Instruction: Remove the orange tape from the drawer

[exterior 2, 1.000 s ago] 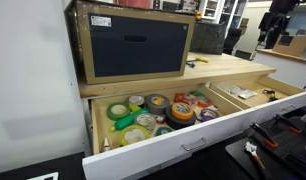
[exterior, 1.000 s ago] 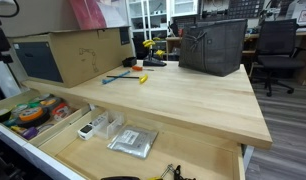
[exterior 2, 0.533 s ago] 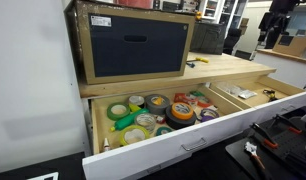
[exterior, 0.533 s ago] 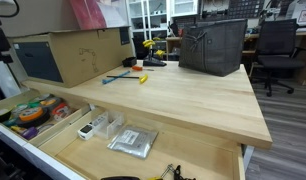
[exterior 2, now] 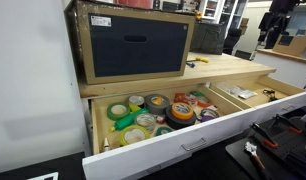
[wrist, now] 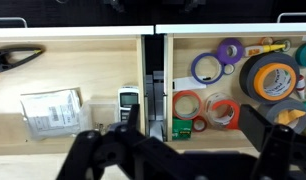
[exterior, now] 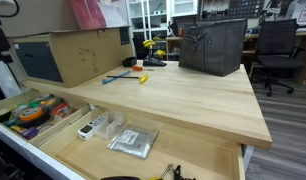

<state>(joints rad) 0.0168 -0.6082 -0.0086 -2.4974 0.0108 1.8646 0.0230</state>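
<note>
The drawer (wrist: 93, 70) of light wood is pulled out below the tabletop, and its white front shows in an exterior view (exterior 2: 173, 146). In the wrist view, the right-hand compartment holds several tape rolls. The orange tape (wrist: 176, 105) is a flat orange-red ring lying next to a clear reddish roll (wrist: 223, 112) and a green box (wrist: 181, 129). An orange roll also shows in the drawer's far end in an exterior view (exterior: 30, 115). My gripper (wrist: 178, 150) hangs above the drawer, open and empty, its dark fingers straddling the divider and the orange tape.
A purple ring (wrist: 206, 68) and a big grey roll (wrist: 273, 75) lie beyond the orange tape. The left compartment holds a bag of parts (wrist: 53, 110), a small meter (wrist: 130, 100) and pliers (wrist: 13, 60). A cardboard box (exterior: 63, 55) and a black bag (exterior: 213, 45) stand on the tabletop.
</note>
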